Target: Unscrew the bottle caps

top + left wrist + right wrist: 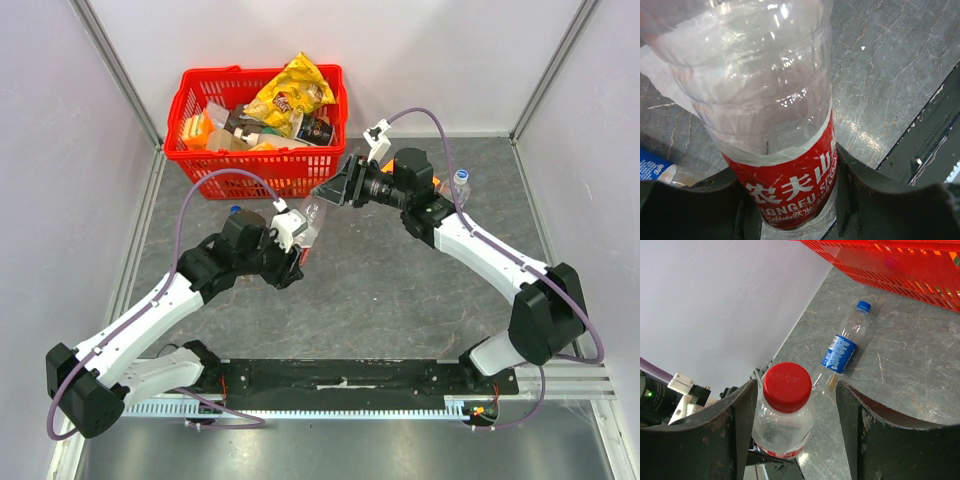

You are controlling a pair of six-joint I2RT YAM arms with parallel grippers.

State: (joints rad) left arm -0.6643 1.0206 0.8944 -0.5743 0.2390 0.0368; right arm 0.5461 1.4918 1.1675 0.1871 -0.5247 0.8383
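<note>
My left gripper (795, 200) (298, 238) is shut on the red-labelled bottle (790, 185) (312, 215), its fingers pressed on the label, and holds it off the table tilted towards the right arm. That bottle's red cap (787, 386) sits between the fingers of my right gripper (797, 407) (328, 192). The right gripper is open: its left finger (740, 412) is close beside the cap and a clear gap shows to the right finger (852, 412). A blue-labelled bottle (840, 352) with a blue cap (864, 306) (234, 210) lies on the table. A nearly plain bottle (460, 190) stands behind the right arm.
A red basket (190, 150) (900, 270) full of snack packets stands at the back left of the grey table. White walls close in the left, back and right. A black rail (340, 375) runs along the near edge between the arm bases.
</note>
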